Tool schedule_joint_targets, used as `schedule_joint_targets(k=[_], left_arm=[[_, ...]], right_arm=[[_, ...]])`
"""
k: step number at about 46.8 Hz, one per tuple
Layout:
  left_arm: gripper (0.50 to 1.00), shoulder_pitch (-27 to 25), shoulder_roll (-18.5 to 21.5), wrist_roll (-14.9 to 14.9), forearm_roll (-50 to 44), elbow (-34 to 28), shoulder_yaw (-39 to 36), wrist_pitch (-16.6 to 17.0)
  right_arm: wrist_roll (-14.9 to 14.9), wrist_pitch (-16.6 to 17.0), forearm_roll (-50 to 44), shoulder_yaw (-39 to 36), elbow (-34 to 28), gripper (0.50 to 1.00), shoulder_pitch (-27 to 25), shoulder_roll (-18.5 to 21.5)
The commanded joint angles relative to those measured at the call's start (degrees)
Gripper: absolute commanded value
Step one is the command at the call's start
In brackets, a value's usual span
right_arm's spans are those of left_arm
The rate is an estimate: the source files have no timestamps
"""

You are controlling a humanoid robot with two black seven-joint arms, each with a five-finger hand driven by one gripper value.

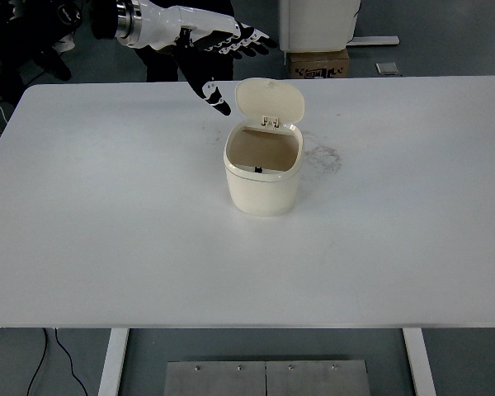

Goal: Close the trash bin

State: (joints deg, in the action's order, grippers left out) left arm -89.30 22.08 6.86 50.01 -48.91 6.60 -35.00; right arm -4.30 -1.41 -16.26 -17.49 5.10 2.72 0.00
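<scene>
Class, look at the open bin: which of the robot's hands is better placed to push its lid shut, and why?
The left hand. It hovers open just up-left of the raised lid of the bin, and no right hand is in view.

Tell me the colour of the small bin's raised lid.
Cream, matching the small plastic bin; its hinged lid shows best in the head view.

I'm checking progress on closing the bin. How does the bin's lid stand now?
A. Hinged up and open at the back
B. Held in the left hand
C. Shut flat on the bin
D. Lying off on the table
A: the lid stands upright behind the bin, whose inside shows; the left hand is apart from it, fingers spread.
</scene>
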Motion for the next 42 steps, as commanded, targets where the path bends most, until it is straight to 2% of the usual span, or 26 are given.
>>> schedule_joint_targets(k=[1,24,42], left_arm=[[1.000,0.18,-0.02,0.00,0.00,-0.75,-0.18,0.00],[1.000,1.85,-0.54,0.00,-0.18,-1.80,-0.54,0.00],[1.000,1.50,-0.98,-0.09,-0.18,-6.64,-0.80,0.00]], right_arm=[[0.00,0.00,0.00,0.00,0.00,0.991,0.00,0.00],[0.00,0.00,0.00,0.00,0.00,0.991,0.00,0.00],[0.00,0.00,0.00,0.00,0.00,0.991,0.00,0.00]])
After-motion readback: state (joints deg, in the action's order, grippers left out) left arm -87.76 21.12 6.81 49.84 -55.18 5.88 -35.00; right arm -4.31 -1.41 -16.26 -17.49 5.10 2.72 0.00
